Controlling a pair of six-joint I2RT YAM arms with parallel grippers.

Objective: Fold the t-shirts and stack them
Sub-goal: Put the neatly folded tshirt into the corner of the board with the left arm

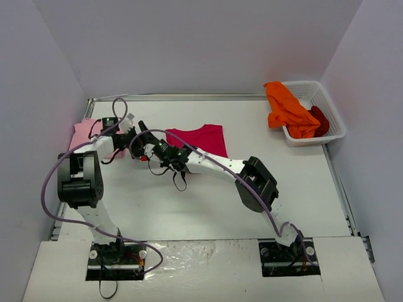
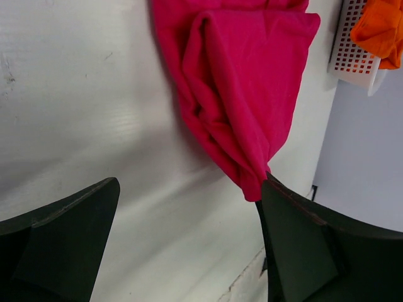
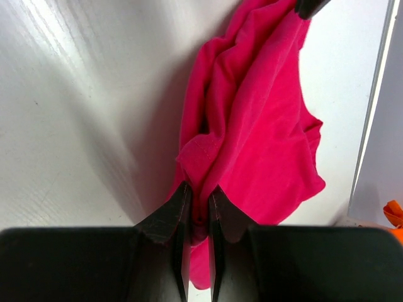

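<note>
The large crimson-magenta t-shirt (image 1: 203,139) lies bunched at mid-table. My right gripper (image 3: 200,187) is shut on a hemmed fold of this shirt (image 3: 264,138), and the cloth runs away from it in loose folds. My left gripper (image 2: 192,182) is open; one corner of the magenta shirt (image 2: 239,94) touches its right fingertip (image 2: 272,189), and nothing lies between the jaws. In the top view both grippers (image 1: 133,139) (image 1: 151,148) meet at the shirt's left edge. A pale pink t-shirt (image 1: 84,134) lies at the far left. The orange t-shirt (image 1: 286,108) and the dark red t-shirt (image 1: 320,119) sit in the basket.
The white mesh basket (image 1: 334,133) stands at the back right, against the right wall; its corner (image 2: 352,56) also shows in the left wrist view with the orange cloth (image 2: 381,31). Purple cables loop over both arms. Grey walls close in three sides of the table.
</note>
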